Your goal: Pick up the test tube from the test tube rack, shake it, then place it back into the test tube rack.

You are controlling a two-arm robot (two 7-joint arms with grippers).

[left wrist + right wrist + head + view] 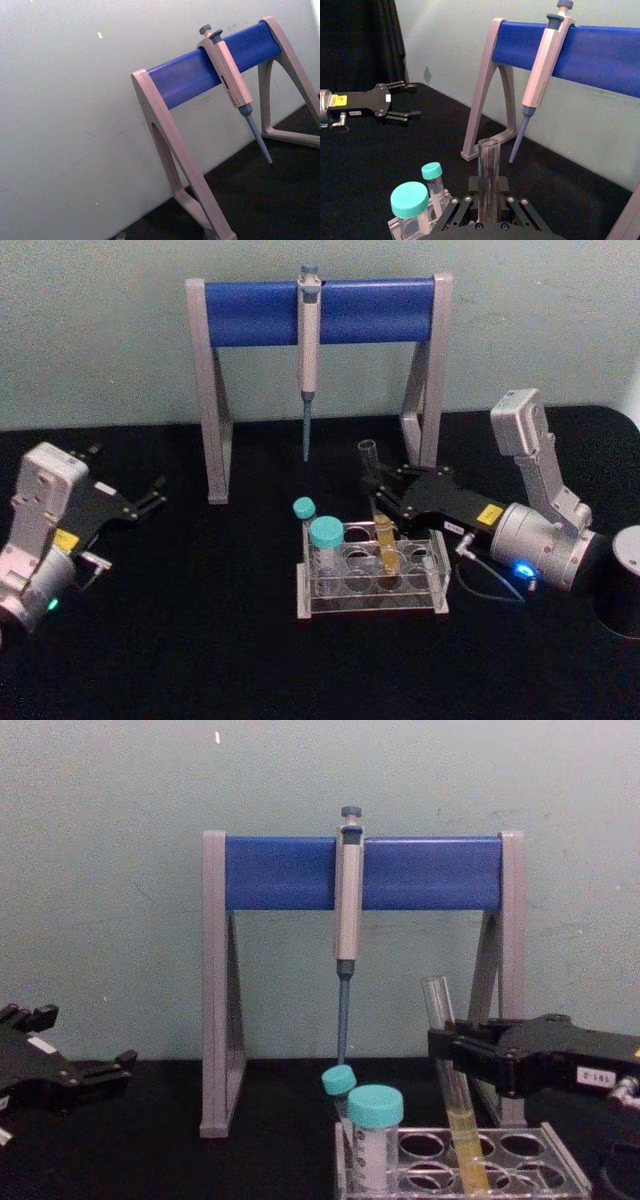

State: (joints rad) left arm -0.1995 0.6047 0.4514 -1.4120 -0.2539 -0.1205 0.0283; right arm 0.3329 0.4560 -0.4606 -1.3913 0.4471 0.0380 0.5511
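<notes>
Where the right gripper [378, 496] sits: you've got it reaching in from the right over the back of the test tube rack [370, 604], jaws clamped on the test tube [386, 538] above the liquid.
Test tube: it's in the rack, lower end down a back-row hole, right of the teal caps. Yellow liquid fills the lower part and the open mouth is up top.
Tilt: the chest view hands you the side-on look. The tube leans, mouth toward the left, foot toward the right, and the foot goes down through the rack's top plate.
Right wrist view: you're looking along the fingers [471, 186], with clear glass pinched between them and the rim standing free above. The liquid is hidden behind the gripper body here; go to the head or chest view for that.
Teal caps: the wide teal-capped tube [326, 533] and the slim teal-capped tube [304, 508] stand at the rack's left end, the slim one behind.
Left gripper [157, 495]: it's low at the far left, well apart from the rack, jaws apart. The right wrist view gives you that gap plainly from across the black table [200, 650].
Left wrist view: it looks off at the pipette stand [185, 80] and the pipette [230, 75] against the wall.
Pipette stand: it's behind the rack, pipette hung mid-bar, tip down.
</notes>
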